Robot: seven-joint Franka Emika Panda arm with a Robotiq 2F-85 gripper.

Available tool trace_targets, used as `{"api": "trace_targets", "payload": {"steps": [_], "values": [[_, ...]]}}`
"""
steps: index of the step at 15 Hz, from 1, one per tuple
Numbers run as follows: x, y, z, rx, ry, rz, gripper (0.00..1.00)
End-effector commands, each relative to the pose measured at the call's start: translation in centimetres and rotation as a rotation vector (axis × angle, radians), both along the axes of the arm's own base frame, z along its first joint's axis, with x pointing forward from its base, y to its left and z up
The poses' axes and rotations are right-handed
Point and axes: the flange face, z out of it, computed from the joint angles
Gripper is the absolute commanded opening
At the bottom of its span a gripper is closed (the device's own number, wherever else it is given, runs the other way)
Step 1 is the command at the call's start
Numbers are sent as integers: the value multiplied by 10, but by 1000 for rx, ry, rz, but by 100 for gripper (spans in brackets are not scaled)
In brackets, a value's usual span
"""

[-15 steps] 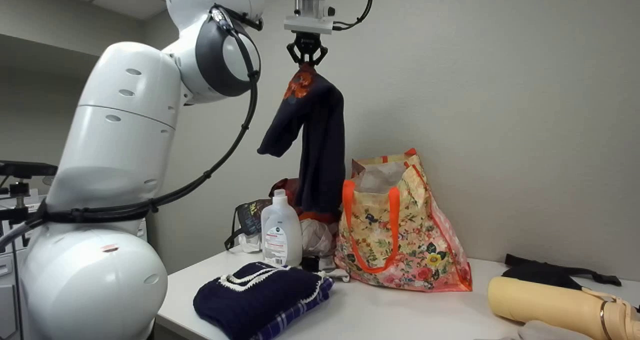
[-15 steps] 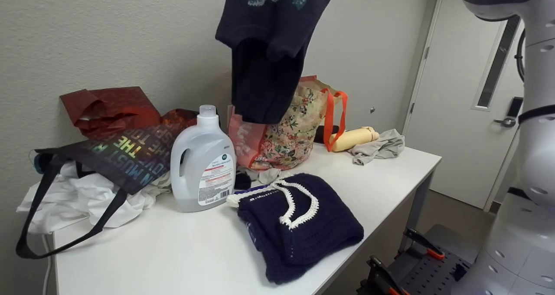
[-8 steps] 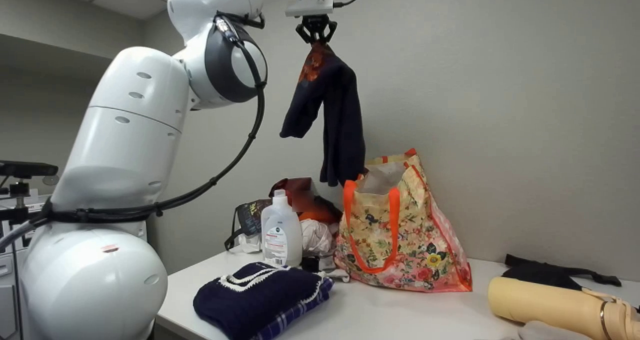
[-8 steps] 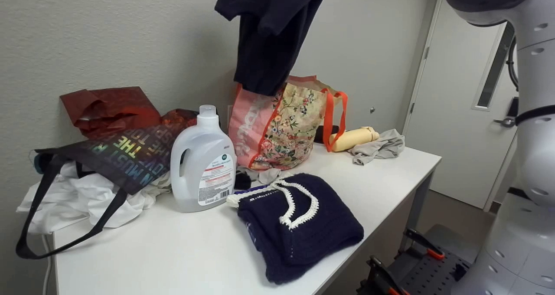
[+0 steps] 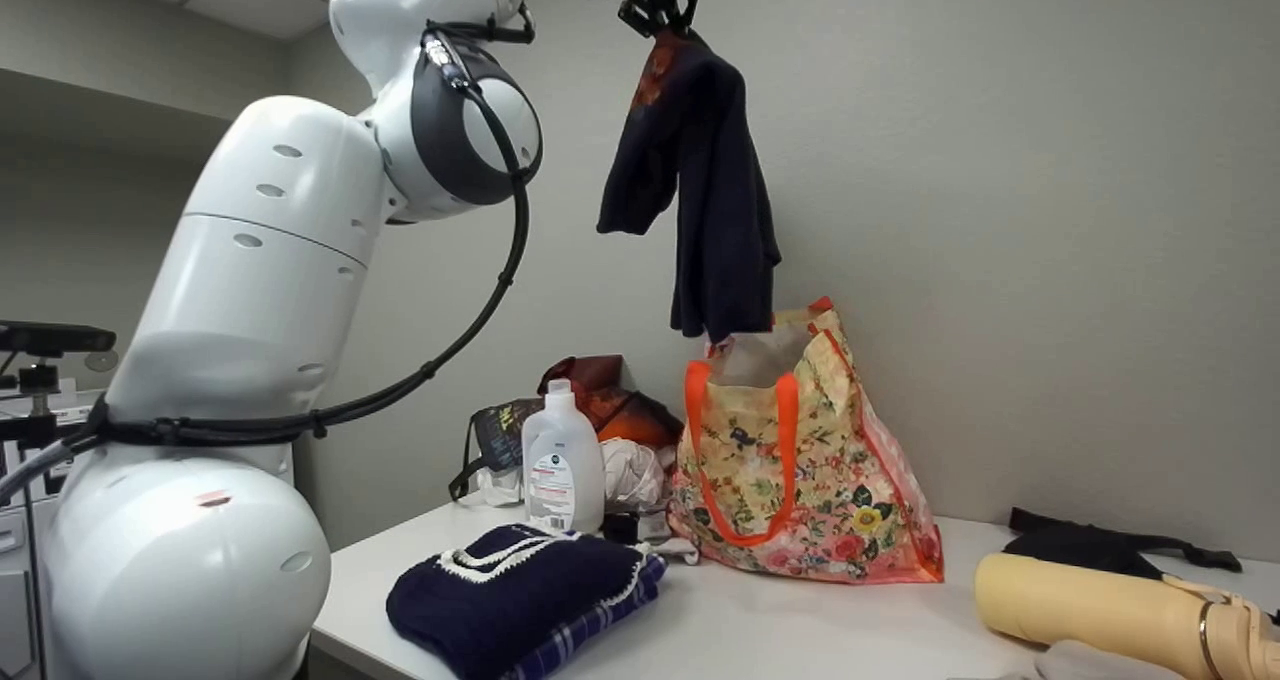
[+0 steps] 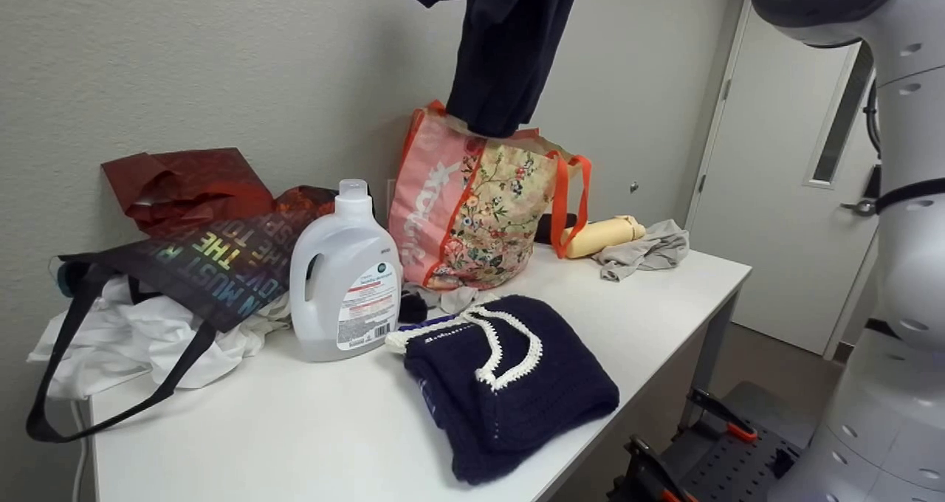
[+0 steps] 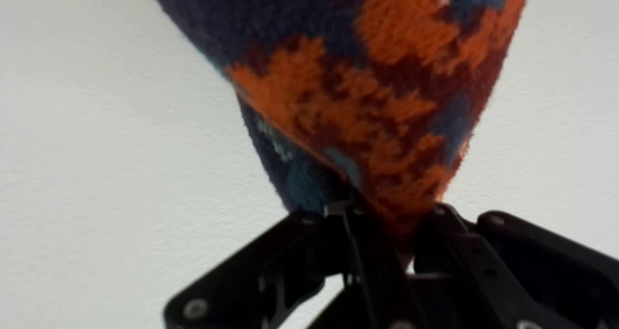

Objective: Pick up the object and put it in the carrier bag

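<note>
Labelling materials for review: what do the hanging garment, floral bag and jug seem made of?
Hanging garment: matte cloth, perhaps knit; fuzzy surface, limp folds.
Floral bag: likely plastic, maybe woven, slight sheen; creased panels.
Jug: probably smooth plastic; cloudy, translucent walls.

- White table (image 6: 280, 428); on it we note:
- carrier bag (image 5: 820, 475), upright
- pale bottle (image 5: 563, 460), upright
- plaid cloth (image 5: 600, 625) beneath folded navy cloth (image 5: 520, 585)
- yellow flask (image 5: 1090, 605), on its side

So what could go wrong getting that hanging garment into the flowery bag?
The jaws are closed on just one end of the garment, so it might slip out. Its loose flap hangs off to one side and could drape outside the flowery bag. That bag looks soft, so a snag might crumple it.
</note>
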Motion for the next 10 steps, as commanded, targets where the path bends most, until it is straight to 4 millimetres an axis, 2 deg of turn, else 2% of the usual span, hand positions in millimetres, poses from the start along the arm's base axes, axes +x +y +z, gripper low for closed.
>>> {"api": "trace_targets", "payload": {"steps": [1, 2, 5, 10], "values": [[-11, -11, 15, -7, -62, -72, 9], [11, -27, -4, -17, -17, -75, 9], [29, -43, -20, -16, 4, -92, 8], [59, -46, -50, -53, 48, -112, 8]]}}
